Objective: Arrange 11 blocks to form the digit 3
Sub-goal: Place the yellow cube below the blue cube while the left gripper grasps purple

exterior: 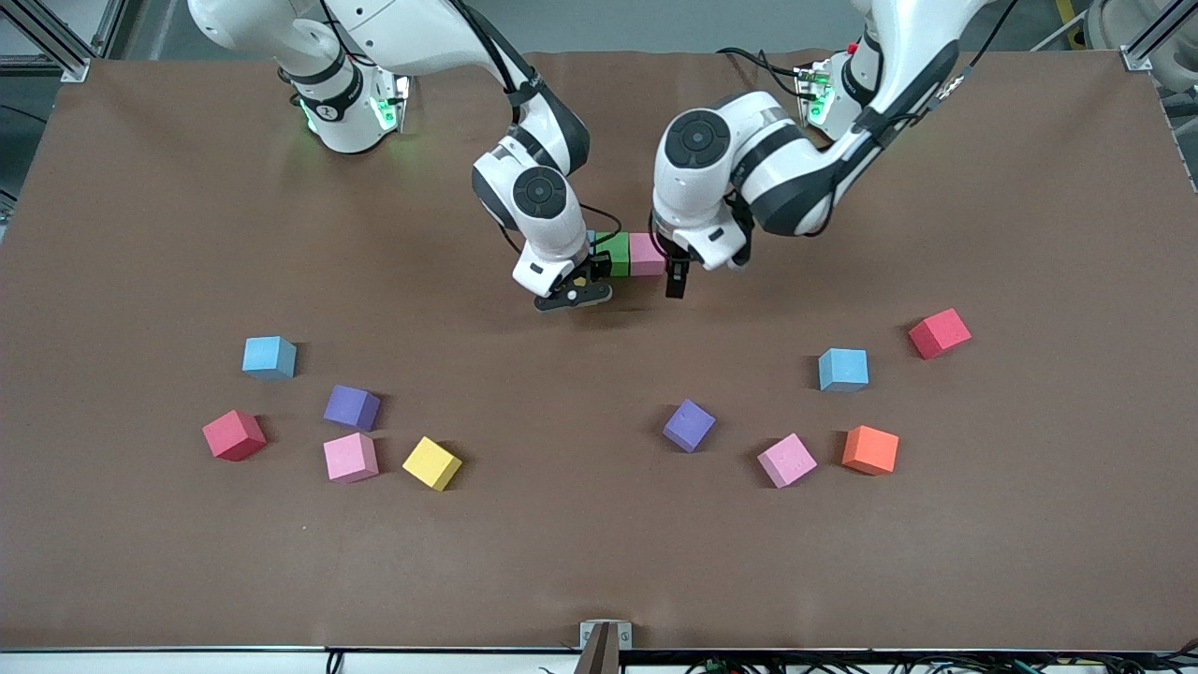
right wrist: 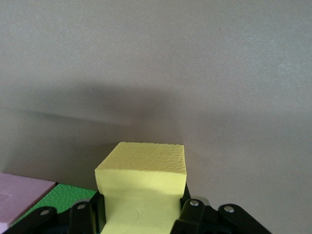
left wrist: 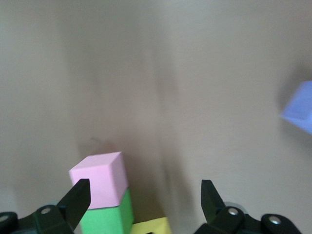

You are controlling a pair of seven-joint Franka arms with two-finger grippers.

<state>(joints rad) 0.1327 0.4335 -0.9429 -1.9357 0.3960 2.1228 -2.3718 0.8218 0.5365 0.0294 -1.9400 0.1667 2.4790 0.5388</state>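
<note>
A green block (exterior: 618, 255) and a pink block (exterior: 646, 254) lie touching in a row at the table's middle. My right gripper (exterior: 577, 286) is shut on a yellow block (right wrist: 141, 178), held low beside the green block (right wrist: 63, 197) toward the right arm's end. My left gripper (exterior: 676, 281) hangs open by the pink block (left wrist: 97, 178), nothing between its fingers (left wrist: 80, 195). Loose blocks nearer the camera: light blue (exterior: 270, 357), purple (exterior: 352, 407), pink (exterior: 350, 458), yellow (exterior: 431, 462), purple (exterior: 689, 425), pink (exterior: 786, 460), orange (exterior: 870, 449), light blue (exterior: 843, 369).
Two red cubes lie among the loose blocks, one (exterior: 234, 434) toward the right arm's end and one (exterior: 939, 333) toward the left arm's end. The brown table (exterior: 599, 562) has a bare strip between the row and the loose blocks.
</note>
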